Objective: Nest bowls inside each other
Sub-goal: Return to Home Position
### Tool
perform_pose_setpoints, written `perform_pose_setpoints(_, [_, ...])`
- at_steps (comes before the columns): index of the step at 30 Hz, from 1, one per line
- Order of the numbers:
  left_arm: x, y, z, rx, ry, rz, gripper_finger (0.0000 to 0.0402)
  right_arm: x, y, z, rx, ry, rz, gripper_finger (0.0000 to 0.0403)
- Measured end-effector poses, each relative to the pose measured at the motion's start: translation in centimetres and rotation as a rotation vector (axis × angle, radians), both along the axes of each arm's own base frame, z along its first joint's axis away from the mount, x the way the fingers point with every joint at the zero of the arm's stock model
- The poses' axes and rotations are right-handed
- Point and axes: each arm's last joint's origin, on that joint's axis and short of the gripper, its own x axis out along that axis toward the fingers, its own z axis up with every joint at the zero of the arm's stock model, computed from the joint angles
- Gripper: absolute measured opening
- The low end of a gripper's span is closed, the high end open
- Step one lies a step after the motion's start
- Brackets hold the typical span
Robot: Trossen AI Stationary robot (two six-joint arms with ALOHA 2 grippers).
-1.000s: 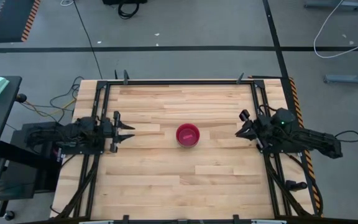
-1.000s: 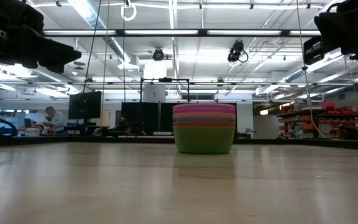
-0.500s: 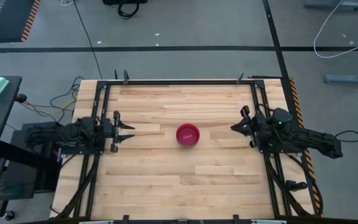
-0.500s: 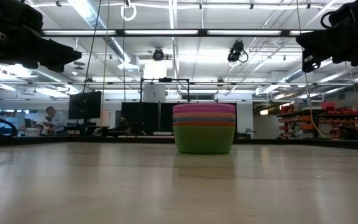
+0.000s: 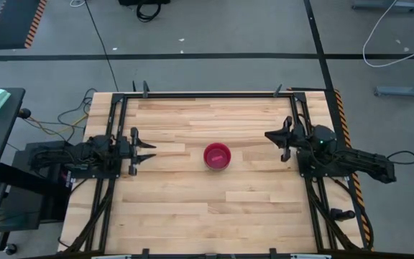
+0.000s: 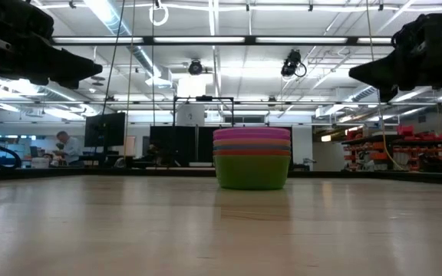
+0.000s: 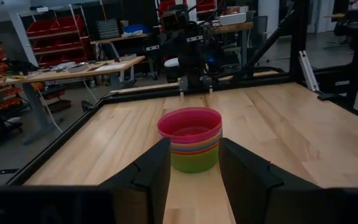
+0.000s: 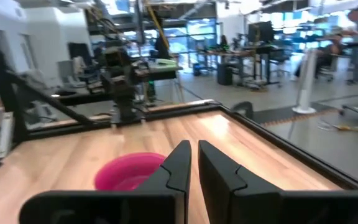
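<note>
The bowls stand nested in one stack (image 5: 217,156) at the table's middle, and the bottom bowl rests on the wood. The pink-red bowl is on top and the green one at the bottom (image 6: 252,159), with purple and orange rims between them. My left gripper (image 5: 149,152) hovers open near the left edge, facing the stack (image 7: 190,138), well short of it. My right gripper (image 5: 268,137) hovers shut near the right edge, raised above the table. The stack's pink top (image 8: 129,171) shows to one side of its fingers (image 8: 194,149).
A black metal frame (image 5: 207,94) runs around the wooden table. Bare wood lies on all sides of the stack. Each wrist view shows the opposite arm's base beyond the stack. A person (image 6: 66,146) sits far off in the room.
My right gripper has swung toward the table's far edge and a little toward the bowl stack, staying raised. The stack and my left gripper have kept still.
</note>
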Motion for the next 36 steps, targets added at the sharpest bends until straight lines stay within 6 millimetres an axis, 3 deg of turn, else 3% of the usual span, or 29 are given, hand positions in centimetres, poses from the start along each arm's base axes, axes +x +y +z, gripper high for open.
perform_pose_setpoints(8, [0.00,0.05,0.00,0.041,0.003,0.016,0.0150,-0.07,-0.30,-0.39,0.009,0.040,-0.106,0.0039])
perform_pose_setpoints(36, [0.04,0.07,0.37,0.042,-0.048,0.023,0.0143,-0.07,-0.29,-0.38,0.037,0.030,-0.104,0.0039])
